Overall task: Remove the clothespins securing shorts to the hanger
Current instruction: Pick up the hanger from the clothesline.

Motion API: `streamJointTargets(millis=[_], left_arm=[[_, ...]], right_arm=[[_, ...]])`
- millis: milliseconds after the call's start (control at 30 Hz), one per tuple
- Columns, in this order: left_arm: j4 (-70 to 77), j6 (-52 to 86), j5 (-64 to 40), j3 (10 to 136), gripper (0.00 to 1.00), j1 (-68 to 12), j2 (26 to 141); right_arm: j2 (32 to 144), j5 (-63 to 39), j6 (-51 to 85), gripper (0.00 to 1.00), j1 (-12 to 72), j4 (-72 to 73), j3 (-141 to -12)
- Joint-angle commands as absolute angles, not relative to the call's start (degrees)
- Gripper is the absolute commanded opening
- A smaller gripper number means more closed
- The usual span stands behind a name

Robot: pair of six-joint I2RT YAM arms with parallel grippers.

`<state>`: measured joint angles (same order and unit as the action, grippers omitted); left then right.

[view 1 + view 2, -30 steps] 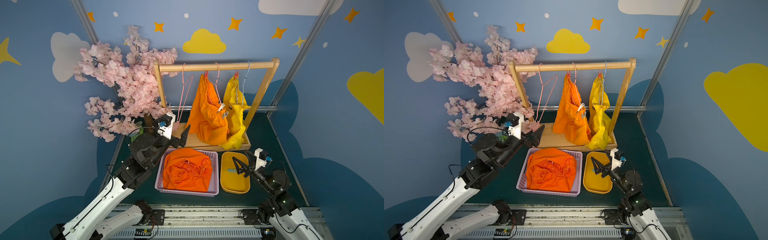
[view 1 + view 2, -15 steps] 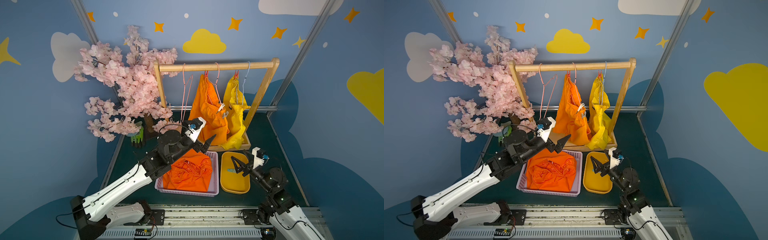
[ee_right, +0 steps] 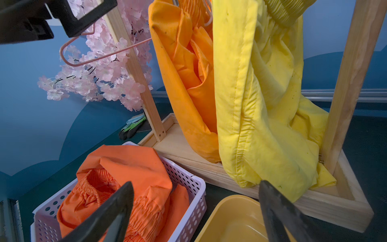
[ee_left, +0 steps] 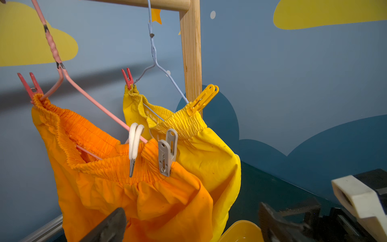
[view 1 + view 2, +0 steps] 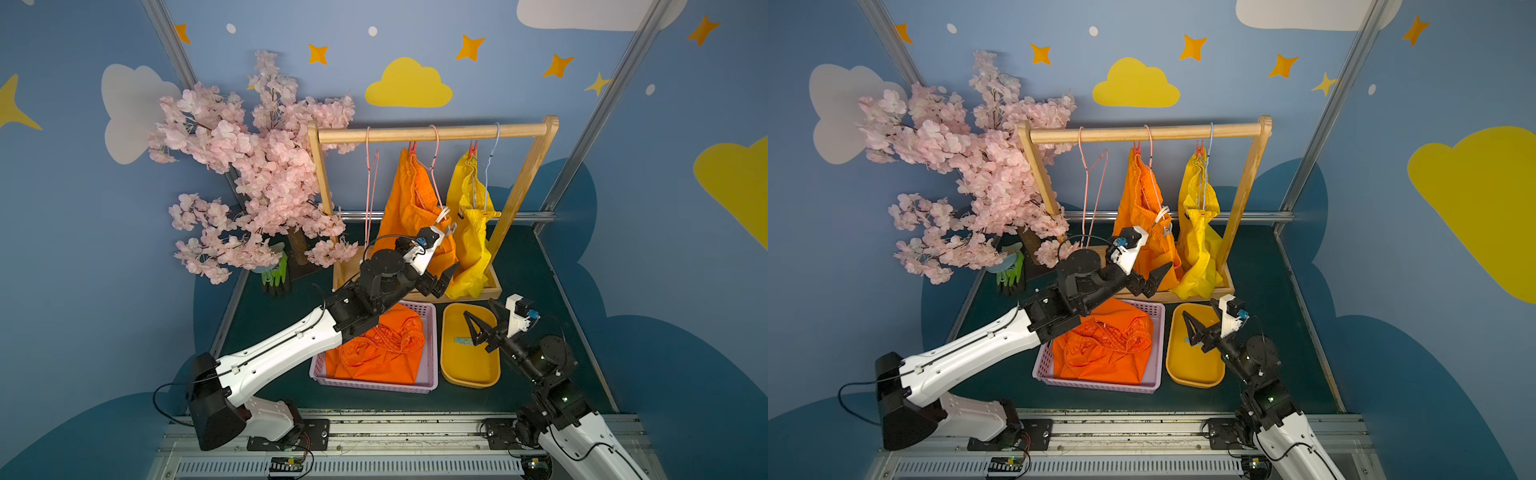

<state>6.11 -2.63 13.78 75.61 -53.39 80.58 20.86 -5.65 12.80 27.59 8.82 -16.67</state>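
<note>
left claw (image 5: 445, 279) moved up to hanging orange shorts (image 5: 409, 199), spread | right claw (image 5: 477, 307) spread over yellow tray (image 5: 469, 365)

Dark green table, five things resting on it.
You are looking at a table (image 5: 530, 266) carrying a wooden rack (image 5: 494, 284) at the back, a basket (image 5: 431, 353) and yellow tray (image 5: 469, 365) sitting side by side before it, and gloves (image 5: 276, 272) lying by the tree (image 5: 298, 249).

Orange shorts (image 4: 125, 192); yellow shorts (image 4: 209, 159); red pegs (image 4: 31, 86); grey peg (image 4: 167, 153); yellow peg (image 4: 202, 99); pink hanger (image 4: 52, 45); pale blue hanger (image 4: 154, 52); lilac basket (image 3: 194, 207), perforated; yellow tray (image 5: 469, 365); pink blossom tree (image 5: 257, 166); blue wall (image 5: 498, 83), yellow clouds (image 5: 409, 85), orange stars (image 5: 469, 46).
</note>
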Motion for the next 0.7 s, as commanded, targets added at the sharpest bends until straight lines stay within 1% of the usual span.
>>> streamJointTargets(millis=[0, 67, 267, 367, 667], left_arm=[[8.15, 0.46, 18.20, 78.05, 0.98, -53.70, 82.66], [7.94, 1.90, 21.37, 79.70, 1.00, -54.11, 84.68], [3.10, 3.55, 31.24, 87.48, 1.00, -54.97, 91.66], [1.52, 3.78, 34.28, 90.79, 1.00, -55.65, 94.56], [-1.83, 0.30, 47.53, 99.34, 1.00, -59.44, 102.75]], right_arm=[[20.01, -4.84, 12.30, 0.93, 28.00, 8.88, -16.87], [19.96, -4.63, 12.30, 0.93, 27.98, 8.86, -16.84], [19.22, -3.74, 12.46, 0.93, 27.95, 8.44, -16.83], [18.90, -3.09, 12.66, 0.93, 27.95, 8.17, -16.86], [18.88, -2.37, 13.44, 0.93, 28.02, 7.92, -16.84]])
